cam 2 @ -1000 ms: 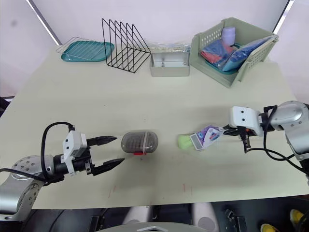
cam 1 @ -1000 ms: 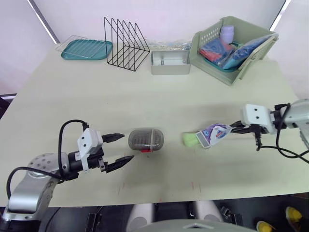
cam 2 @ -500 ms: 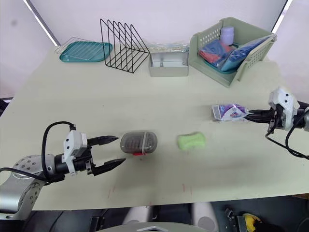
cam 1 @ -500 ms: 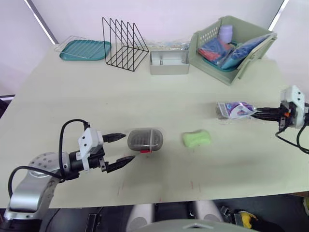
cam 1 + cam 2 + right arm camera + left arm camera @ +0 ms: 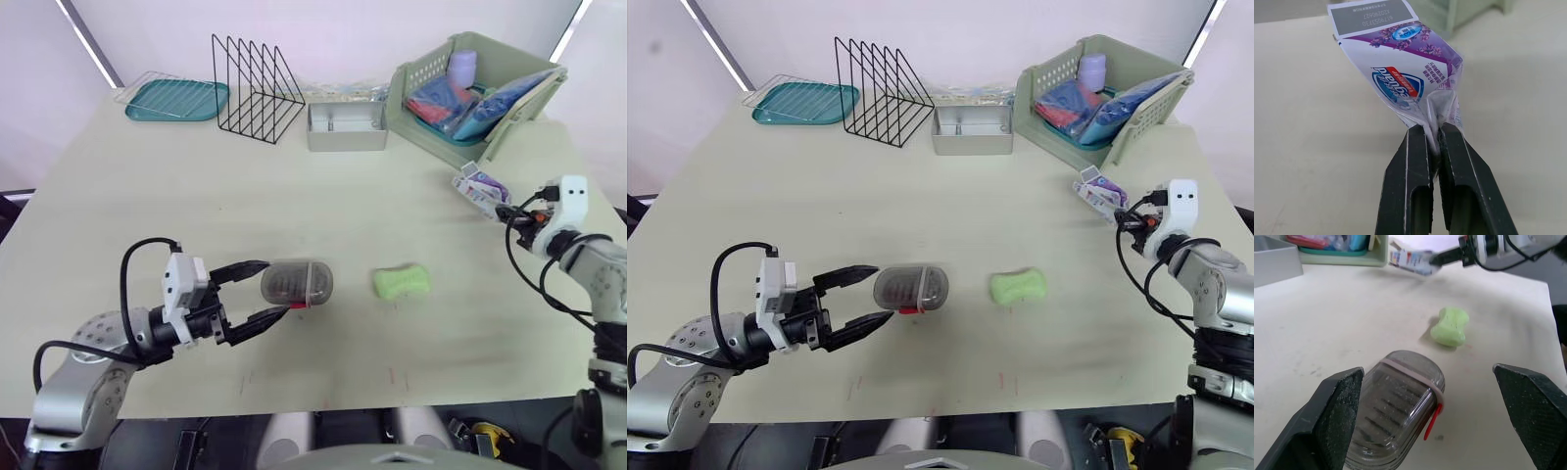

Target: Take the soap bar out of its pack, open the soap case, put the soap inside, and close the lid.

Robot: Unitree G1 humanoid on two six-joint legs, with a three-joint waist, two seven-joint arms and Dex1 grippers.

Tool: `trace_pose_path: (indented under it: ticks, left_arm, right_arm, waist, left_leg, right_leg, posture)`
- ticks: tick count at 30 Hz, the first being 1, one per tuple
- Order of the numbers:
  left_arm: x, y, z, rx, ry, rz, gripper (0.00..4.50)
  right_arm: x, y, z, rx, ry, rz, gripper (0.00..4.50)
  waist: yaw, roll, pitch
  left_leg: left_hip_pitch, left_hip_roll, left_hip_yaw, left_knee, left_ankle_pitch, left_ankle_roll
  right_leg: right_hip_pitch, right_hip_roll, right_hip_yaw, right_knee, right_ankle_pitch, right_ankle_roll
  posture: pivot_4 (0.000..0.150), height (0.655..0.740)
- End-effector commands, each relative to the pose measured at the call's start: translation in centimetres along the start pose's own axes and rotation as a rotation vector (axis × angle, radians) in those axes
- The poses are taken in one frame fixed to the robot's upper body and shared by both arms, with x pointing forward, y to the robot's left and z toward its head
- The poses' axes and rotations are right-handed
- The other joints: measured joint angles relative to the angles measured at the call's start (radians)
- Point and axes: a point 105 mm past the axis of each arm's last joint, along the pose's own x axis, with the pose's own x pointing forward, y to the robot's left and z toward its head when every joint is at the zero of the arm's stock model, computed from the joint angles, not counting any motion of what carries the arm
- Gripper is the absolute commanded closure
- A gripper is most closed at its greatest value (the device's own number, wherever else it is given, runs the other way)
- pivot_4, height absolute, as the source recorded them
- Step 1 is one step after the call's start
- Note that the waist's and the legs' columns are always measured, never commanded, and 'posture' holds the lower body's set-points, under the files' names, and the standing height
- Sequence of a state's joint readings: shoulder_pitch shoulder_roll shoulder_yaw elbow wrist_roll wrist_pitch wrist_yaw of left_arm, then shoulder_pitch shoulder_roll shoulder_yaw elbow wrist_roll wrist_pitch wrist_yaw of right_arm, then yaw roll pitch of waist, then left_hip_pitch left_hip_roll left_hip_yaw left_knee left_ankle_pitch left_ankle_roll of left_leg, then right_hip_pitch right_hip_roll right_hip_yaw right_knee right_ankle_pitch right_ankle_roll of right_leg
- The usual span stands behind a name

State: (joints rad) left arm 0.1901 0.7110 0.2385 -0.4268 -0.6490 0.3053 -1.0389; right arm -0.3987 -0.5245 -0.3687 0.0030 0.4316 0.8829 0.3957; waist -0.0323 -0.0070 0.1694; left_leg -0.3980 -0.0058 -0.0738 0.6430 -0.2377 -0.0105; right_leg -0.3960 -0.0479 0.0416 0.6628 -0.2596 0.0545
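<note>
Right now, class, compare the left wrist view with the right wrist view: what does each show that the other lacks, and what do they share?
Left wrist view: the closed soap case just ahead of the open left gripper, and the green soap bar lying bare beyond it. Right wrist view: the printed face of the soap pack, close up. Shared: the right gripper pinching the pack, and the table.
</note>
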Motion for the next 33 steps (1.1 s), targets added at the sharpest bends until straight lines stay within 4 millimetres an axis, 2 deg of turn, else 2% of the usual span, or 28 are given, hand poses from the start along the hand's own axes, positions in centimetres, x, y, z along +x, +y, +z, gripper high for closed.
trace_pose_path:
  ticks: [1, 7, 12, 13, 14, 15, 17, 21, 23, 25, 30, 33]
  left_arm:
    - [0.0, -0.8, 0.6, 0.069, -0.006, -0.028, 0.00]
    - [-0.2, -1.0, -0.2, 0.074, 0.012, -0.030, 0.00]
    - [-0.3, -0.8, -0.5, 0.065, 0.016, -0.020, 0.00]
    - [-0.3, -0.8, -0.6, 0.064, 0.017, -0.021, 0.00]
    - [-0.2, -0.7, -0.7, 0.063, 0.019, -0.022, 0.00]
    - [-0.2, -0.7, -0.7, 0.062, 0.021, -0.023, 0.00]
    - [-0.2, -0.7, -0.8, 0.061, 0.024, -0.023, 0.00]
    - [-0.2, -0.4, -1.0, 0.066, 0.032, -0.021, 0.00]
    - [-0.3, -0.3, -1.1, 0.073, 0.037, -0.017, 0.00]
    - [-0.3, -0.1, -1.2, 0.081, 0.044, -0.013, 0.00]
    - [-0.5, 1.1, -1.1, 0.108, 0.053, 0.025, 0.00]
    - [-0.5, 1.6, -1.1, 0.134, 0.068, 0.038, 0.00]
  right_arm:
    - [-0.7, -0.2, 1.4, -0.027, -0.040, -0.063, 4.40]
    - [-0.8, -0.6, 1.5, -0.038, -0.051, -0.131, 4.40]
    - [-0.8, 0.1, 1.0, -0.017, -0.024, -0.101, 4.40]
    - [-0.8, 0.2, 1.0, -0.017, -0.021, -0.098, 3.78]
    - [-0.8, 0.4, 0.9, -0.023, -0.018, -0.093, 3.58]
    - [-0.9, 0.5, 0.9, -0.029, -0.015, -0.091, 3.02]
    - [-1.1, 0.8, 0.9, -0.054, -0.006, -0.071, 2.24]
    - [-1.5, 1.3, 0.7, -0.096, 0.031, 0.025, 0.15]
    - [-1.9, 1.4, 0.3, -0.156, 0.048, 0.105, 0.04]
    - [-2.5, 0.6, -0.1, -0.168, 0.052, 0.174, 0.04]
    - [-5.0, -1.0, -0.8, -0.369, 0.089, 0.385, 0.04]
    - [-5.9, -1.9, -1.3, -0.378, 0.100, 0.464, 0.04]
  waist:
    - [-0.002, 0.000, 0.000]
    - [-0.006, 0.000, 0.000]
    - [-0.006, 0.000, 0.000]
    - [-0.006, 0.000, 0.000]
    - [-0.006, 0.000, 0.000]
    - [-0.006, 0.000, 0.000]
    - [-0.006, 0.000, 0.000]
    - [-0.006, 0.000, 0.000]
    - [-0.004, 0.000, 0.000]
    - [-0.004, 0.000, 0.000]
    - [-0.002, 0.000, 0.000]
    - [-0.008, 0.000, 0.000]
  left_leg:
    - [0.000, 0.000, 0.000, 0.000, 0.000, 0.000]
    - [0.000, 0.000, 0.000, 0.000, 0.000, 0.000]
    - [0.000, 0.000, 0.000, 0.000, 0.000, 0.000]
    - [0.000, 0.000, 0.000, 0.000, 0.000, 0.000]
    - [0.000, 0.000, 0.000, 0.000, 0.000, 0.000]
    - [0.000, 0.000, 0.000, 0.000, 0.000, 0.000]
    - [0.000, 0.000, 0.000, 0.000, 0.000, 0.000]
    - [0.000, 0.000, 0.000, 0.000, 0.000, 0.000]
    - [0.000, 0.000, 0.000, 0.000, 0.000, 0.000]
    - [0.000, 0.000, 0.000, 0.000, 0.000, 0.000]
    - [0.000, 0.000, 0.001, 0.000, 0.000, 0.001]
    - [0.001, 0.001, 0.002, 0.000, 0.000, 0.001]
  right_leg:
    - [0.000, 0.000, 0.000, 0.000, 0.000, 0.000]
    - [0.000, 0.001, 0.000, 0.000, 0.000, 0.000]
    - [0.000, 0.001, 0.000, 0.000, 0.000, 0.000]
    - [0.000, 0.001, 0.000, 0.000, 0.000, 0.000]
    - [0.000, 0.001, 0.000, 0.000, 0.000, 0.000]
    - [0.000, 0.001, 0.000, 0.000, 0.000, 0.000]
    - [0.000, 0.001, 0.000, 0.000, 0.000, 0.000]
    - [0.000, 0.001, 0.000, 0.000, 0.000, 0.000]
    - [0.000, 0.001, 0.000, 0.000, 0.000, 0.000]
    - [0.000, 0.001, 0.000, -0.001, 0.000, 0.000]
    - [0.000, 0.001, 0.000, -0.001, 0.000, 0.000]
    - [0.000, 0.001, 0.000, -0.001, 0.000, 0.000]
  posture:
    - [0.150, 0.7400]
    - [0.150, 0.7400]
    - [0.150, 0.7400]
    - [0.150, 0.7400]
    - [0.150, 0.7400]
    - [0.150, 0.7400]
    - [0.150, 0.7400]
    - [0.150, 0.7400]
    - [0.150, 0.7400]
    - [0.150, 0.7400]
    - [0.150, 0.7400]
    - [0.150, 0.7400]
